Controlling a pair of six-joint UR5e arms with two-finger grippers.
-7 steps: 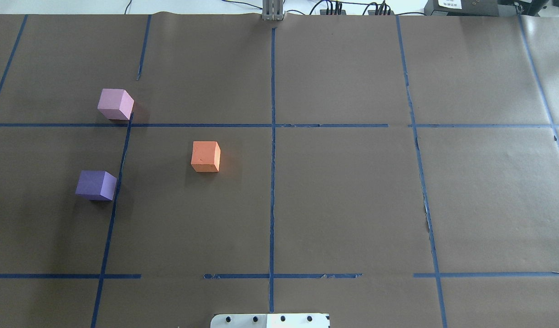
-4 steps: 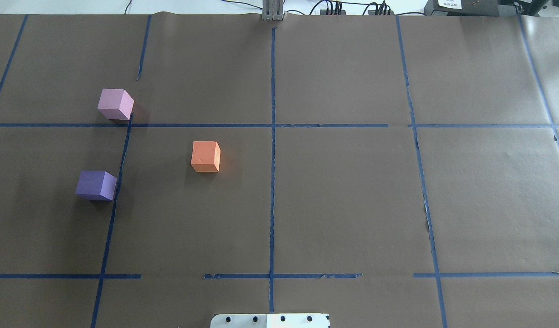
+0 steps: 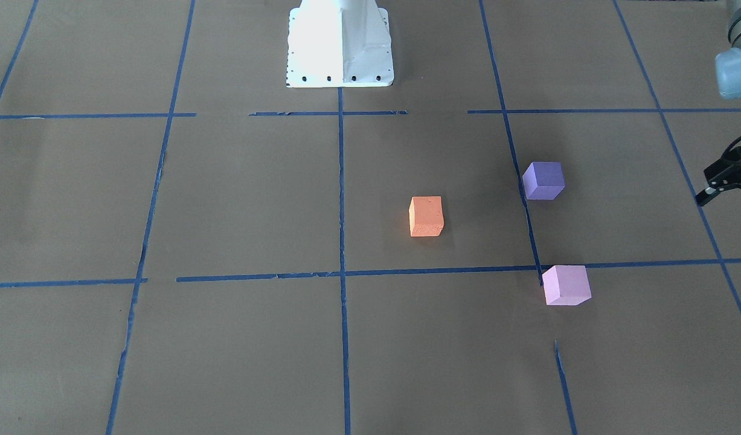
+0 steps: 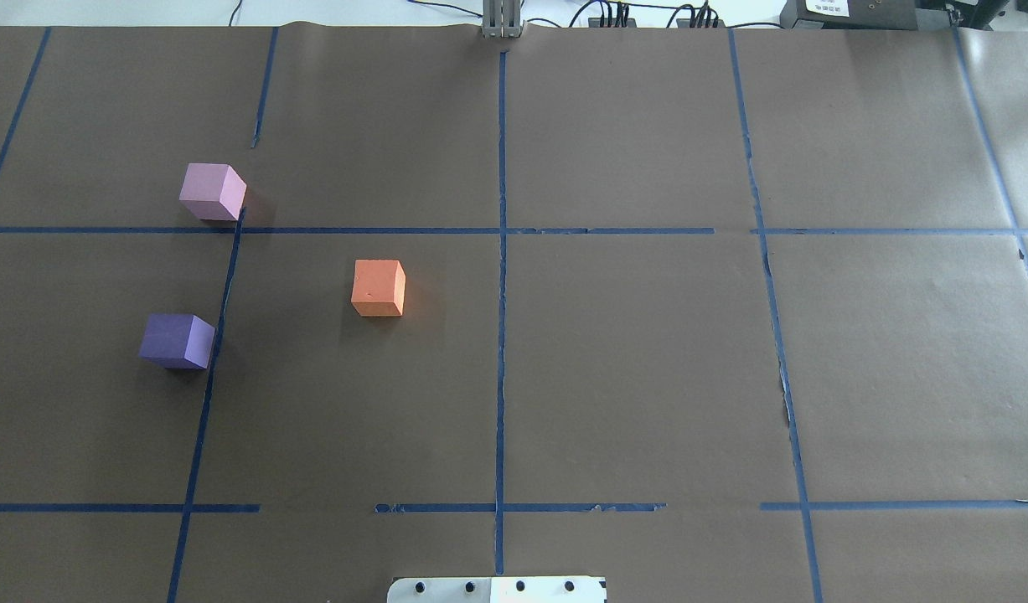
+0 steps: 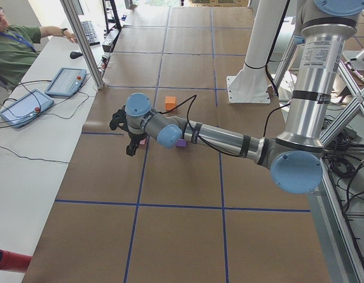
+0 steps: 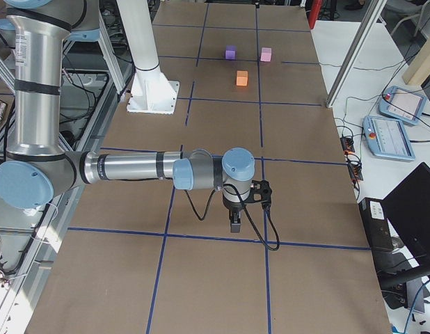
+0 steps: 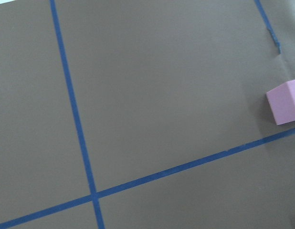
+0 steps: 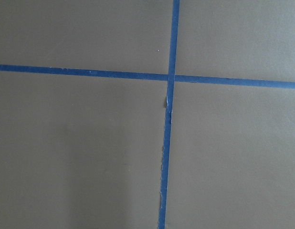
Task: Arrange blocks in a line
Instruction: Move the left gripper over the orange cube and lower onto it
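Three cubes sit apart on the brown table cover. The orange block [image 4: 379, 287] [image 3: 426, 215] is nearest the centre line. The violet-purple block [image 4: 177, 340] [image 3: 543, 180] is to its left and nearer the robot. The pale pink block [image 4: 213, 191] [image 3: 566, 284] is farther away and also shows at the right edge of the left wrist view [image 7: 285, 101]. My left gripper [image 3: 729, 205] hovers over the table's left side, left of the purple block, with its fingers apart and empty. My right gripper [image 6: 234, 221] hangs over the far right of the table; it is open and empty.
The robot base [image 3: 340, 45] stands at the table's near edge. Blue tape lines [image 4: 501, 251] form a grid. An operator [image 5: 11, 53] and control pendants [image 5: 64, 81] are at a white side table beyond the far edge.
A small black tip of the left gripper has entered the overhead view at its left edge. The three blocks have not moved.
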